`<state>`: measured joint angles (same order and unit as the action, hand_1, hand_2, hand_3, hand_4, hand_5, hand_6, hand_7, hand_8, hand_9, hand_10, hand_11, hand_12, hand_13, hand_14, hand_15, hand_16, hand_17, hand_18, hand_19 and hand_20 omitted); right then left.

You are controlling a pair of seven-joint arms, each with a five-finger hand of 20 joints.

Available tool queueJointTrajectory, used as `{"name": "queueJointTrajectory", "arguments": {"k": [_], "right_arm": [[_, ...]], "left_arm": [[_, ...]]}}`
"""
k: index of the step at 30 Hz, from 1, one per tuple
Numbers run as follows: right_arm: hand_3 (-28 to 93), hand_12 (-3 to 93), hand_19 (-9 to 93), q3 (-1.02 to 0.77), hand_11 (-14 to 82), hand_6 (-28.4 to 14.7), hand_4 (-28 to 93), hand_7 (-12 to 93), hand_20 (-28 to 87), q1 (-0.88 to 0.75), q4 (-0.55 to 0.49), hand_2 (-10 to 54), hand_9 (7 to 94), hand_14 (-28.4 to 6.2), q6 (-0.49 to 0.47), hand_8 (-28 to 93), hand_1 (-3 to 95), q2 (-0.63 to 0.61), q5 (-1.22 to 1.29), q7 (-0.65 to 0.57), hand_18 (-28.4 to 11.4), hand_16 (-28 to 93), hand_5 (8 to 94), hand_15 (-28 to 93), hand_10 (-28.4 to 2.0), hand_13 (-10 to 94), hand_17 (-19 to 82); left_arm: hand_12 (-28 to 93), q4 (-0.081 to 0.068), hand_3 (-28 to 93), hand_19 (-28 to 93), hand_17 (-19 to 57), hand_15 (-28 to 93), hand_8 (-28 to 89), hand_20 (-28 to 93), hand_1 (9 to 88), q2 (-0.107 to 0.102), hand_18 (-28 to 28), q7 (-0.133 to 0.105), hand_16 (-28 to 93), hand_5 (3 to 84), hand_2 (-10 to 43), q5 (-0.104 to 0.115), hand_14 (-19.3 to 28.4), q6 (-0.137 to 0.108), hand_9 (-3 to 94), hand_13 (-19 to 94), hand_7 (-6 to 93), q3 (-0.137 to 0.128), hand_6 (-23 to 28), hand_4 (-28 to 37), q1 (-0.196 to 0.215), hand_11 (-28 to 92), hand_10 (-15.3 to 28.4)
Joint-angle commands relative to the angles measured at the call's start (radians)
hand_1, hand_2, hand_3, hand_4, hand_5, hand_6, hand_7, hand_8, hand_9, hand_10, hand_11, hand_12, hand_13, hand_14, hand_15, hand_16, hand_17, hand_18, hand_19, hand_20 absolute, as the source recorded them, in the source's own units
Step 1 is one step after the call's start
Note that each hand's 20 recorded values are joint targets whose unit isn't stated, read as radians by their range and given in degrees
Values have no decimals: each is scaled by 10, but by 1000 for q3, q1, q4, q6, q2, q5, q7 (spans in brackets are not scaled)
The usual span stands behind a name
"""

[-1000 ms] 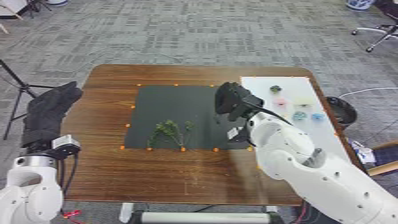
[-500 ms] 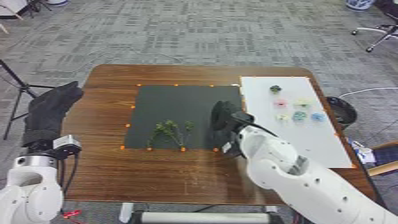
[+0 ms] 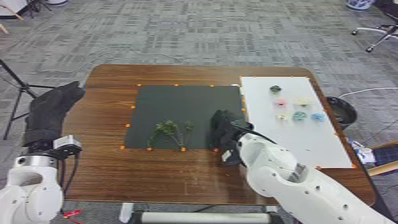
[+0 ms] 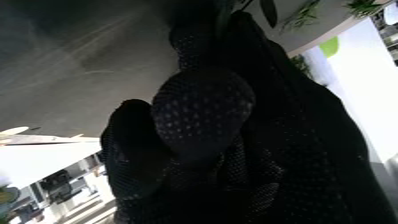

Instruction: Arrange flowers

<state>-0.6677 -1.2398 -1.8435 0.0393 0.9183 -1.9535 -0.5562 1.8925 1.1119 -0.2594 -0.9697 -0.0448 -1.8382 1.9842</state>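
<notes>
Flowers lay beyond the robot's two hands, on the wooden surface (image 3: 133, 175). Nearest on the left, the left hand (image 3: 51, 107) was raised over that side, its fingers straight and close together, just where it had been a second before. Across from it, the right hand (image 3: 227, 132) hung low over the near right edge of the dark mat (image 3: 178, 107); over the last second it had come down toward the mat. In the right wrist view, the fingers of the right hand (image 4: 202, 110) were pressed together, pinching a leafy stem (image 4: 270, 12) at their tips.

Green sprigs (image 3: 167, 131) were spread on the near part of the mat, to the left of that hand, and had not shifted. Orange markers (image 3: 183, 149) dotted the mat's border.

Just beside the mat lay the white sheet (image 3: 311, 145). On it, from near to far, were a small pale yellow flower (image 3: 282, 117), which the arm had covered a second earlier, a teal flower (image 3: 299, 116) and a blue flower (image 3: 318, 117); next a pink flower (image 3: 281, 102) and a cream flower (image 3: 302, 102); farthest, a dark green rosette (image 3: 275, 89). None of the other five had moved.
</notes>
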Motion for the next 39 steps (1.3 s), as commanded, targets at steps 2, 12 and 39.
{"name": "queueJointTrajectory", "arguments": {"k": [2, 12, 39], "right_arm": [[565, 441, 895, -21, 115, -41, -89, 439, 440, -14, -8, -95, 902, -16, -15, 173, 649, -15, 3, -8, -87, 359, 657, 472, -102, 934, 651], [551, 443, 897, -57, 111, -34, -64, 362, 449, -31, -23, -95, 875, -22, -57, 218, 611, -24, 28, -9, -95, 368, 651, 478, -103, 922, 639], [616, 252, 917, -162, 229, -33, -69, 254, 450, -20, -89, -95, 711, -34, -122, -38, 418, -43, 63, -4, -117, 355, 608, 505, -162, 901, 618]], "left_arm": [[110, -1, 700, 124, 17, 194, -90, 169, 266, 4, 136, 6, 19, 540, 23, -5, 172, 18, 483, 352, 158, 1, -10, -264, -2, 201, 141], [110, -4, 702, 124, 16, 193, -90, 169, 265, -2, 138, 9, 18, 539, 20, -8, 172, 27, 483, 352, 158, 7, -10, -261, -6, 201, 140], [111, -5, 697, 121, 16, 191, -93, 169, 276, 3, 138, 2, 20, 539, 2, -17, 172, 38, 483, 352, 164, 7, -17, -246, -6, 199, 140]]}}
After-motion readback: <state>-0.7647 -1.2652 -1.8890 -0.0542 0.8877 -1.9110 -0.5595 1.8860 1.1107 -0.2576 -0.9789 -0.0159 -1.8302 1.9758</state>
